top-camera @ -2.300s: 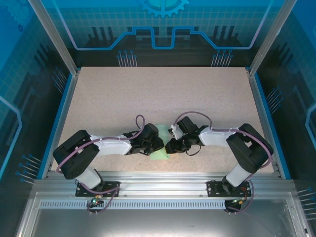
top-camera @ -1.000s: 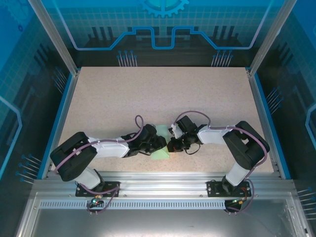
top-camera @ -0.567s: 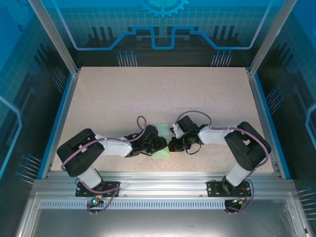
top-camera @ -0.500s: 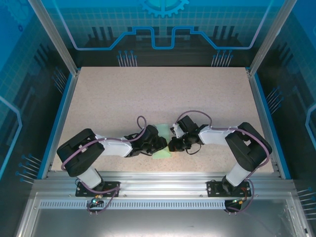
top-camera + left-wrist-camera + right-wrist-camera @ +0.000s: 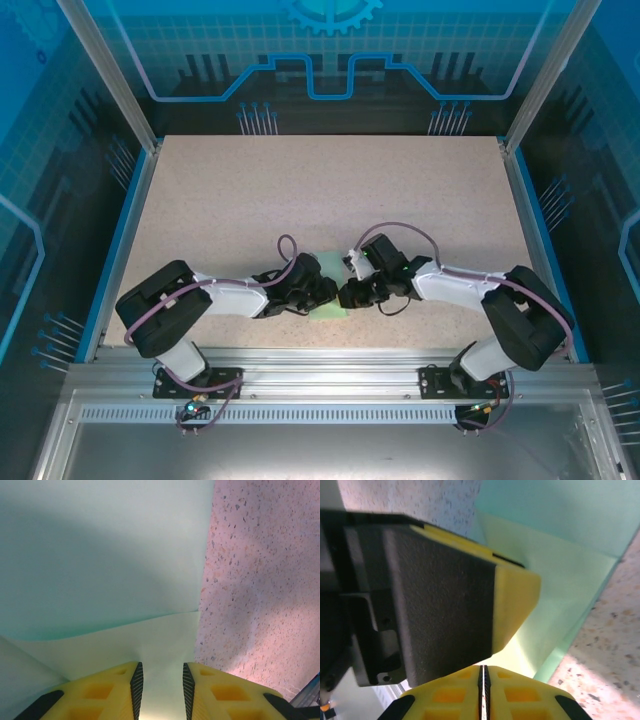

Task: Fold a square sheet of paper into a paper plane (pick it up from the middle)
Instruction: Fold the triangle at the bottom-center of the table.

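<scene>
Looking at a thin pale mint-green square sheet of paper (image 5: 329,308) lying on a speckled beige tabletop (image 5: 330,190), close to the near edge and about midway between left and right. Seeing it partly folded from the left wrist (image 5: 100,555): a lighter flap overlapping a darker layer along a slanting edge, the sheet's right side ending straight against bare tabletop (image 5: 260,580). Seeing the same two layers from the right wrist (image 5: 560,575), pale flap on top, greener layer peeking out beside it.

Noting the left gripper (image 5: 326,291) pointing in from the left over the sheet, its yellow fingers with black pads (image 5: 136,685) standing a little apart, paper showing through the gap. Not managing to tell whether touching the sheet.

Noting the right gripper (image 5: 345,294) pointing in from the right, tip just beside the left one, its yellow fingers (image 5: 525,695) pressing together with only a thin dark seam between. Not managing to tell whether pinching any paper
</scene>
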Available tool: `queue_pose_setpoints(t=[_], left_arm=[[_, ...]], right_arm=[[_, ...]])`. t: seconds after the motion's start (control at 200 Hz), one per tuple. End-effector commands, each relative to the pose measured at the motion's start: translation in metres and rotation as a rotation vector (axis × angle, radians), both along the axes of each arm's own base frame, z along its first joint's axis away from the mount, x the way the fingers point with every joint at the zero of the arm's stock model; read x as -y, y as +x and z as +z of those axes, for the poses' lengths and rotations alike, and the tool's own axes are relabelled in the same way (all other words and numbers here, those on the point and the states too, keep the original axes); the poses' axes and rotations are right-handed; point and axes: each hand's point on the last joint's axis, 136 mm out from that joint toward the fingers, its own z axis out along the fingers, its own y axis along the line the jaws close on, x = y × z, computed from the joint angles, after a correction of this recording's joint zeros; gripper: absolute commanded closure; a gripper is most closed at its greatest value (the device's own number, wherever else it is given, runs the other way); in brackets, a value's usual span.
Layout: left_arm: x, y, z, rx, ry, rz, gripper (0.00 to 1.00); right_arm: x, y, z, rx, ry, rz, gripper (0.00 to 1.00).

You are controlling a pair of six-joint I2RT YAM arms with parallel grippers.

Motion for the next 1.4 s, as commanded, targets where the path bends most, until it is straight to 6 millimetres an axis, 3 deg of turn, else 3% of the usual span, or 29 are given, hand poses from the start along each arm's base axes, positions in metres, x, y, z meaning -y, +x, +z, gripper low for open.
queue_pose_setpoints(t=[0.0, 0.465, 1.15, 1.395], left_arm=[[0.000, -0.004, -0.008, -0.037, 0.027, 0.001, 0.68], [-0.001, -0.004, -0.008, -0.035, 0.029, 0.004, 0.69], [-0.013, -0.007, -0.024, -0.069, 0.085, 0.044, 0.70], [-0.016, -0.007, -0.031, -0.081, 0.101, 0.056, 0.72]], right_arm=[[-0.009, -0.005, -0.007, -0.043, 0.000, 0.028, 0.89], [0.004, -0.005, -0.045, -0.103, -0.094, -0.003, 0.89], [0.038, -0.018, -0.055, -0.170, -0.128, -0.072, 0.86], [0.054, -0.029, -0.061, -0.209, -0.150, -0.098, 0.91]])
